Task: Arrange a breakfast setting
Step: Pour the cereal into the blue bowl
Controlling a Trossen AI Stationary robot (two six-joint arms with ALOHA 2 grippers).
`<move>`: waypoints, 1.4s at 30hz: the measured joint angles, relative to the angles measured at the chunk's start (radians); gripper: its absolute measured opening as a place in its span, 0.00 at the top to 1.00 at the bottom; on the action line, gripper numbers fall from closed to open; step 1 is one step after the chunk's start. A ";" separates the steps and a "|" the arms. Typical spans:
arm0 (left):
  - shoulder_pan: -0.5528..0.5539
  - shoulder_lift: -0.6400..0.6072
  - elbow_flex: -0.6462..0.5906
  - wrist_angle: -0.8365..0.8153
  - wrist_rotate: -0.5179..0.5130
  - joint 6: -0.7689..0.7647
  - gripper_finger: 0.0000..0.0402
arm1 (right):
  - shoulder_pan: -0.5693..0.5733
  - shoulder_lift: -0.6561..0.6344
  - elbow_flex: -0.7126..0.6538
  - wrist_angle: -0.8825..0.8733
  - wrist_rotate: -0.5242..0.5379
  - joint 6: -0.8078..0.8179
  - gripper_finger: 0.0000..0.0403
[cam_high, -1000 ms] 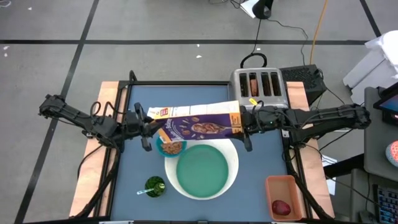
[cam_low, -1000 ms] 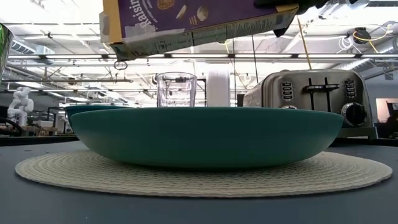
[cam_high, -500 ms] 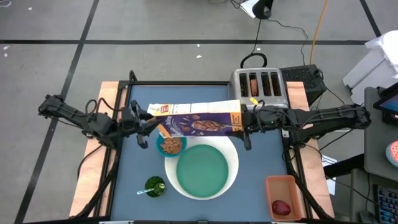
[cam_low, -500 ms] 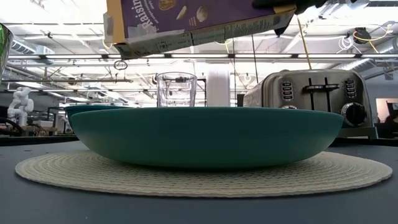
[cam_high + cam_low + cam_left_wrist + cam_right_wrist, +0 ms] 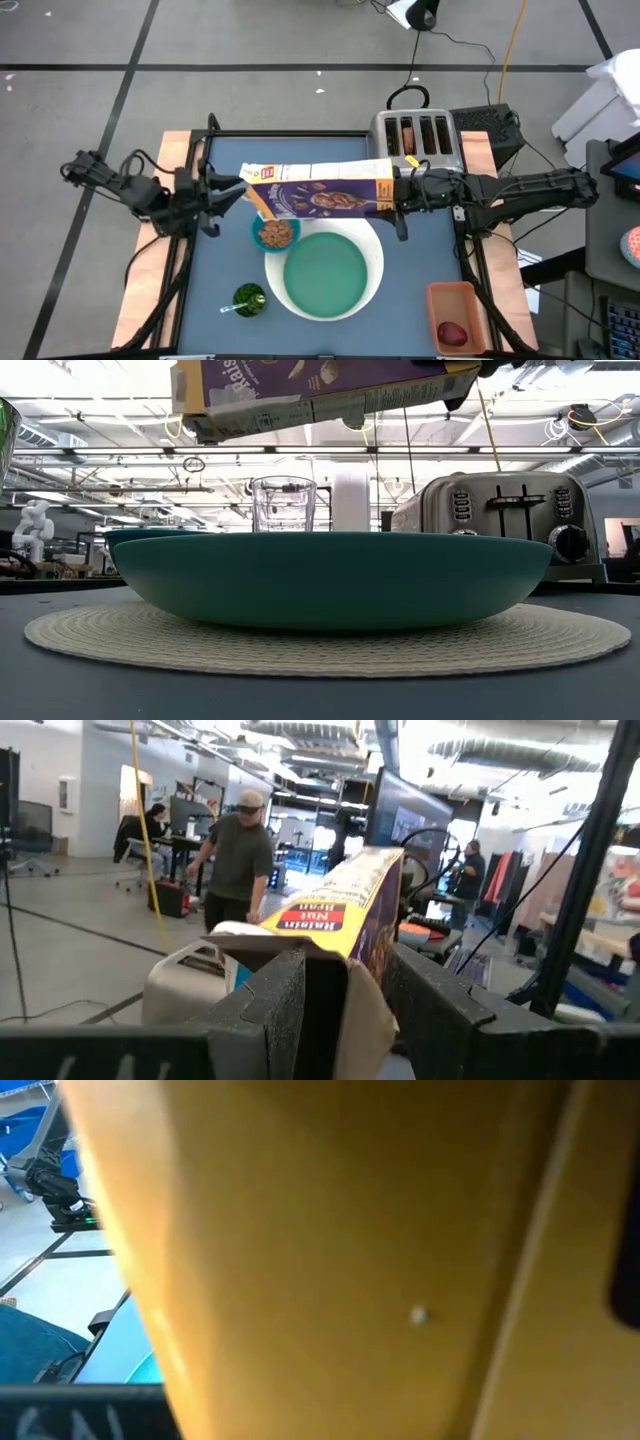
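A: Where is the right gripper (image 5: 398, 190)?

B: Over the far half of the desk (image 5: 220, 280), clamped on the bottom end of the cereal box (image 5: 318, 190). The box hangs in the air, lying nearly level and stretching away from that gripper toward the left arm. Its open top end sits above the small bowl (image 5: 274, 233).

A: Bowl contents?

B: Brown cereal, seen from above. The bowl stands below the box's open end, touching the edge of the white woven placemat. The teal plate (image 5: 327, 274) sits on the placemat.

A: Left gripper (image 5: 213, 190)?

B: At the left edge of the desk, just off the box's open end. In its wrist view the fingers (image 5: 270, 1010) stand apart, with the box's flap (image 5: 330, 920) showing between them. I cannot tell whether they touch it.

A: The other items?

B: The apple (image 5: 452, 333) lies in an orange tray (image 5: 470, 300), on the near side of the right gripper. A toaster (image 5: 417, 137) stands just beyond that gripper. In the low view an empty-looking glass (image 5: 283, 504) shows behind the teal plate (image 5: 330, 575), under the box (image 5: 300, 385).
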 joint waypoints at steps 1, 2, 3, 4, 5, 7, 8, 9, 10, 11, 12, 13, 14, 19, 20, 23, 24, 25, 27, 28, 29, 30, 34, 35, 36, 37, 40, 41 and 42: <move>-0.005 -0.011 0.000 0.000 0.000 0.000 0.63 | 0.000 0.000 0.000 0.000 0.000 0.000 0.60; -0.011 -0.021 0.000 0.000 0.000 0.000 0.63 | 0.000 0.000 0.000 0.000 0.000 0.000 0.60; -0.017 -0.032 0.000 0.000 0.000 0.000 0.63 | 0.000 0.000 0.000 0.001 0.000 0.000 0.60; -0.022 -0.042 0.000 -0.002 0.000 0.000 0.63 | 0.000 0.000 0.000 0.001 0.000 0.000 0.60; -0.027 -0.052 0.000 -0.006 0.000 0.002 0.63 | 0.000 0.000 0.000 0.001 0.000 0.000 0.60; -0.036 -0.070 0.000 -0.014 0.000 0.005 0.63 | 0.000 0.000 0.000 0.001 0.000 0.000 0.60; -0.040 -0.080 0.000 -0.023 0.000 0.005 0.63 | 0.000 0.000 0.000 0.002 0.000 0.000 0.60; -0.044 -0.092 0.000 -0.036 0.000 0.006 0.63 | 0.000 0.000 0.000 0.002 0.000 0.000 0.60; -0.048 -0.104 0.000 -0.050 0.000 0.006 0.63 | 0.000 0.000 0.000 0.003 0.000 0.000 0.60; -0.052 -0.116 0.000 -0.066 0.000 0.006 0.63 | 0.000 0.000 0.000 0.003 0.000 0.000 0.60; -0.055 -0.129 0.000 -0.091 0.000 0.006 0.63 | 0.000 0.000 0.000 0.003 0.000 0.000 0.60; -0.060 -0.142 0.000 -0.118 0.000 0.006 0.63 | 0.000 0.000 0.000 0.003 0.000 0.000 0.60; -0.065 -0.155 0.000 -0.144 0.000 0.003 0.63 | 0.000 0.000 0.000 0.003 0.000 0.000 0.60; -0.094 -0.203 -0.001 -0.262 0.017 -0.062 0.63 | 0.000 0.000 0.000 0.003 0.000 0.000 0.60; -0.098 -0.209 -0.001 -0.271 0.043 -0.071 0.63 | 0.000 0.000 0.000 0.003 0.000 0.000 0.60; -0.107 -0.211 -0.001 -0.274 0.164 -0.068 0.63 | 0.000 0.000 0.000 0.003 0.000 0.000 0.60; -0.108 -0.211 -0.001 -0.274 0.204 -0.060 0.63 | 0.000 0.000 0.000 0.003 0.000 0.000 0.60; -0.107 -0.211 -0.001 -0.273 0.241 -0.053 0.63 | 0.000 0.000 0.000 0.003 0.000 0.000 0.60; -0.107 -0.211 -0.001 -0.273 0.286 -0.046 0.63 | 0.000 0.000 0.000 0.003 0.001 0.000 0.60; -0.107 -0.211 -0.001 -0.273 0.296 -0.041 0.63 | 0.000 0.000 0.000 0.003 0.000 0.000 0.60; -0.107 -0.210 -0.001 -0.273 0.302 -0.034 0.63 | 0.000 0.000 0.000 0.003 0.001 0.001 0.60; -0.107 -0.210 -0.001 -0.273 0.308 -0.025 0.62 | 0.000 0.000 0.000 0.003 0.000 0.001 0.60; -0.107 -0.208 -0.001 -0.273 0.314 -0.015 0.57 | 0.000 0.000 0.000 0.003 0.000 0.016 0.60; -0.107 -0.207 -0.001 -0.273 0.314 -0.014 0.55 | 0.000 0.000 0.000 0.003 0.001 0.019 0.60; -0.107 -0.205 -0.001 -0.270 0.314 -0.014 0.52 | 0.000 0.000 0.001 0.003 0.001 0.021 0.60; -0.107 -0.204 -0.001 -0.268 0.314 -0.013 0.50 | 0.000 0.000 0.001 0.003 0.000 0.025 0.60; -0.107 -0.195 -0.001 -0.267 0.314 -0.019 0.42 | 0.000 -0.001 0.001 0.003 0.000 0.027 0.60; -0.107 -0.191 -0.001 -0.268 0.314 -0.019 0.40 | 0.000 -0.001 0.001 0.004 0.000 0.027 0.60; -0.107 -0.187 -0.001 -0.268 0.314 -0.019 0.37 | 0.000 -0.001 0.001 0.003 0.000 0.027 0.60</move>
